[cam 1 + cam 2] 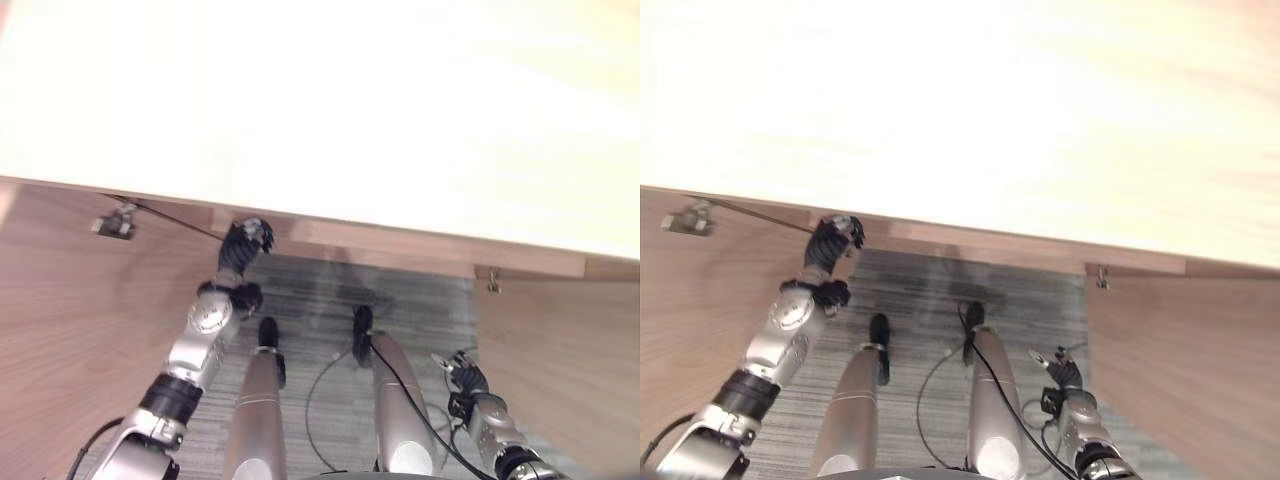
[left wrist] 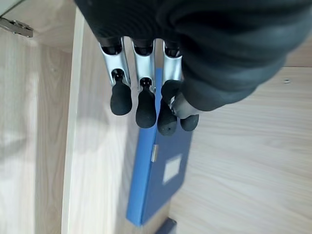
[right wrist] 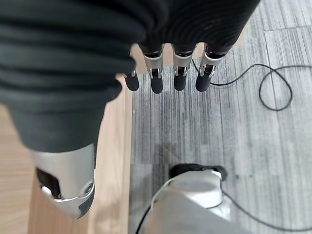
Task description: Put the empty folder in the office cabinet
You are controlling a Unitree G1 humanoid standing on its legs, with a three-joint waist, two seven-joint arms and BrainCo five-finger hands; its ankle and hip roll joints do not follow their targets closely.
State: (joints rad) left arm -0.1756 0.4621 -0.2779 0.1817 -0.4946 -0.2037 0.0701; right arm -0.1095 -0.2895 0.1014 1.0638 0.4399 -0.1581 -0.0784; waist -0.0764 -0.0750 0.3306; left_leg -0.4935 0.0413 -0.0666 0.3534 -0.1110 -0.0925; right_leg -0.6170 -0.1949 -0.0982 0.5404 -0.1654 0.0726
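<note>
The blue folder (image 2: 158, 187) is seen lying on a cabinet shelf (image 2: 243, 161), just beyond the left robot hand (image 2: 146, 97), whose fingers are curled closed and empty. The right robot hand (image 3: 165, 78) is held relaxed, empty, above the floor (image 3: 214, 126).

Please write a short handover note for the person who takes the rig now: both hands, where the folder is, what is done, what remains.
Left hand: reaching into the cabinet, fingers bent, closed, just short of the blue folder.
Right hand: idle, low beside the right cabinet door, fingers relaxed, holding nothing.
Folder: lies on a wooden surface in the cabinet, free of the hand.
Done: folder appears placed.
Left: likely withdraw the left arm; both doors stand open.
</note>
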